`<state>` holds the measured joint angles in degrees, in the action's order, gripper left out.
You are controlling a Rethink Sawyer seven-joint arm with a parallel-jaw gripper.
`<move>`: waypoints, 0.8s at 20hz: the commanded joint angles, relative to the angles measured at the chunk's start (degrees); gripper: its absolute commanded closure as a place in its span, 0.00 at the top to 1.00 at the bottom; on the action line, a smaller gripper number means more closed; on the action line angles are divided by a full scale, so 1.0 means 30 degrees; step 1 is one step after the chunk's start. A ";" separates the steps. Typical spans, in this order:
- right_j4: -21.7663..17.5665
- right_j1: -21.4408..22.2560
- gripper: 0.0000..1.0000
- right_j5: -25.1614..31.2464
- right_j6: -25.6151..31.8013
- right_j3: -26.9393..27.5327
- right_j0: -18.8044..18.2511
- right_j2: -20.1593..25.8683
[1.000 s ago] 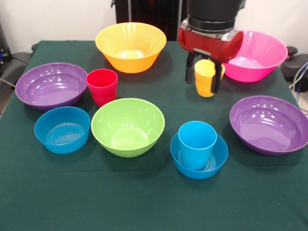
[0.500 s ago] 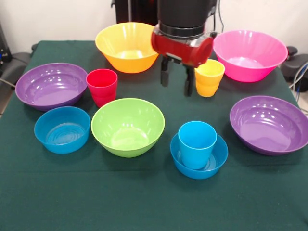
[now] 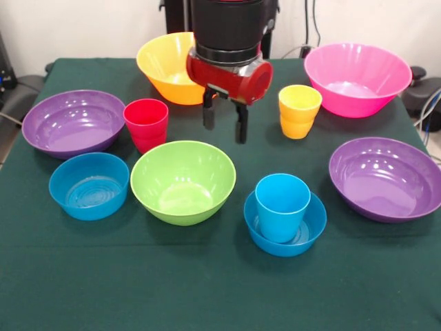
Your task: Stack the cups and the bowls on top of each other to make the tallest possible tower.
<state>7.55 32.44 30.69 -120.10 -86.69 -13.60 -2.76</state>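
One view only: a front camera is looking at me from across the green table [image 3: 207, 289], raised, tilting down, close enough that the cloth is filling the frame. My arm is entering from the top edge. No second view to share.

No legible text or labels anywhere (seemingly none).

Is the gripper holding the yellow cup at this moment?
No, the gripper hangs open and empty, apart from the yellow cup standing on the table.
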 commanded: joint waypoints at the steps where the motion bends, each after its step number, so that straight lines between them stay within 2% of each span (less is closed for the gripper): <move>1: -0.2261 -0.0960 1.00 0.1131 0.3611 -0.1363 -0.0943 0.3152; 16: -0.5195 -0.1634 1.00 -0.0081 0.4353 -0.1574 -0.3871 0.5558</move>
<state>-1.42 32.18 30.69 -120.10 -87.25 -23.08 5.53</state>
